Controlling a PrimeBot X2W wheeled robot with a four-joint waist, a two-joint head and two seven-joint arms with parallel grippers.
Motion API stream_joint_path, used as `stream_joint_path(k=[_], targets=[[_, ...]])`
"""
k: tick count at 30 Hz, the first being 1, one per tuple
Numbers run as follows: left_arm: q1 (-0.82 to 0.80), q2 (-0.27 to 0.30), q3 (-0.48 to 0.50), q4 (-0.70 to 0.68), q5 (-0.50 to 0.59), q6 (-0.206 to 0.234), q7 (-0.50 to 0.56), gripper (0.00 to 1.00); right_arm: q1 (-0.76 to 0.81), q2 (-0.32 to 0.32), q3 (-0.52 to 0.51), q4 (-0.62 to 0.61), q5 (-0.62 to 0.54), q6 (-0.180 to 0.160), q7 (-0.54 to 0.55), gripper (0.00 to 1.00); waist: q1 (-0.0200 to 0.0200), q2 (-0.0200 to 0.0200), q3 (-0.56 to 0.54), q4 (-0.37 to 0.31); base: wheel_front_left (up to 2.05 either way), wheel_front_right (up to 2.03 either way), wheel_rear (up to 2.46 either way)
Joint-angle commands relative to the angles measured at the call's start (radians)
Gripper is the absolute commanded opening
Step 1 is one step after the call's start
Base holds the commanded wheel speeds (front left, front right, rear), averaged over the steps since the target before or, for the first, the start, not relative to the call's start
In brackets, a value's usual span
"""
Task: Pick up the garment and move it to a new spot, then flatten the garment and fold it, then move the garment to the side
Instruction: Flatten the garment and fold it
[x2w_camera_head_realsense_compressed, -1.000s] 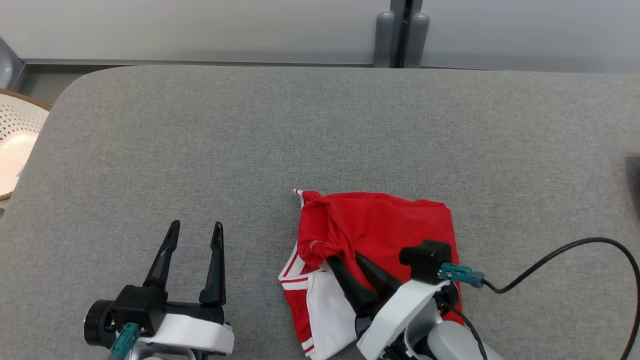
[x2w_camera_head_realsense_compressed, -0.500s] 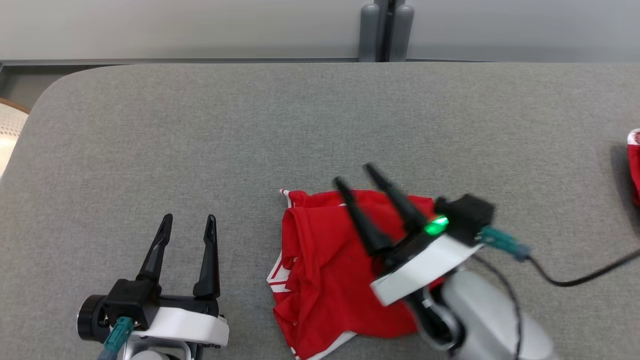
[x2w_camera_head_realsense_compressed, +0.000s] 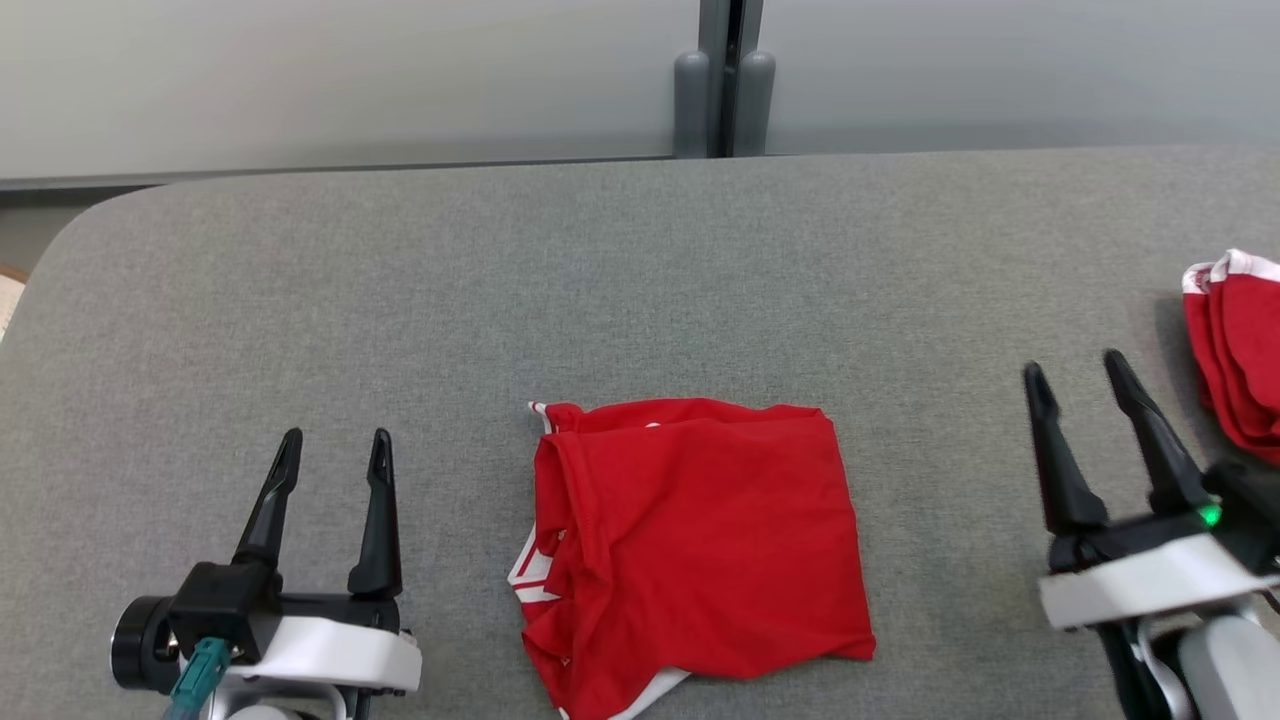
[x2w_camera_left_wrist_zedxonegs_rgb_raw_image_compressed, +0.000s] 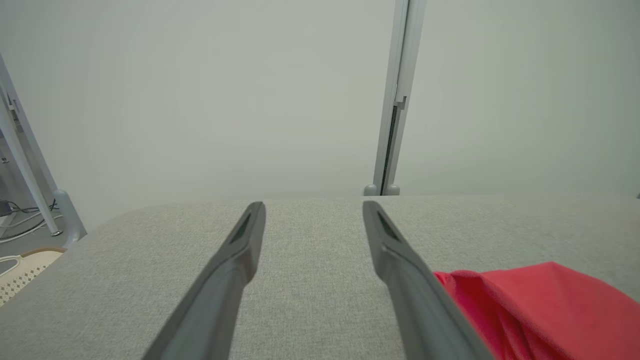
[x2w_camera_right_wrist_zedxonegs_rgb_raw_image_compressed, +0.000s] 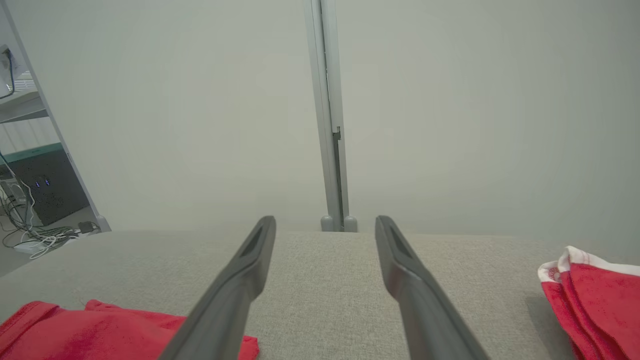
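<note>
Arm ends, one pair. The left gripper (x2w_camera_head_realsense_compressed: 336, 437): two long tapering matt-black fingers (x2w_camera_head_realsense_compressed: 266, 510), black mounting block (x2w_camera_head_realsense_compressed: 215, 605), glossy white wrist shell (x2w_camera_head_realsense_compressed: 330, 655), black round cap (x2w_camera_head_realsense_compressed: 135, 655), teal cable plug (x2w_camera_head_realsense_compressed: 200, 668). The right gripper (x2w_camera_head_realsense_compressed: 1071, 363): matching black fingers, matching white shell, small green indicator light (x2w_camera_head_realsense_compressed: 1211, 516), pale grey forearm (x2w_camera_head_realsense_compressed: 1225, 665).

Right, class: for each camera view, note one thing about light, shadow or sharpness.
Head view: even, soft light; the right gripper is slightly smeared, the folded garment sharp. Left wrist view: its own fingers go soft toward the bottom edge. Right wrist view: the second red garment throws a faint shadow to its left on the table.
</note>
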Motion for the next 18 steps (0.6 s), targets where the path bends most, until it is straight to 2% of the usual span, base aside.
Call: stream_joint_path(k=[1,9,18], targets=[[0.013,0.006,0.009,-0.002,0.007,-0.002,-0.004,1.00,0.043,-0.014,-0.032,-0.017,-0.024,0.000,0.013,1.00,0.0000,-0.0001,-0.015,-0.009,0.00,0.00,0.00],[0.060,0.021,0.019,-0.001,0.015,-0.003,-0.004,1.00,0.202,-0.019,-0.124,-0.099,-0.089,0.000,0.083,1.00,0.0000,-0.0001,-0.060,-0.030,0.00,0.00,0.00],[0.084,0.027,0.011,0.005,0.018,0.009,-0.004,1.00,0.254,-0.004,-0.152,-0.163,-0.107,0.000,0.127,1.00,0.0000,-0.0001,-0.074,-0.034,0.00,0.00,0.00]])
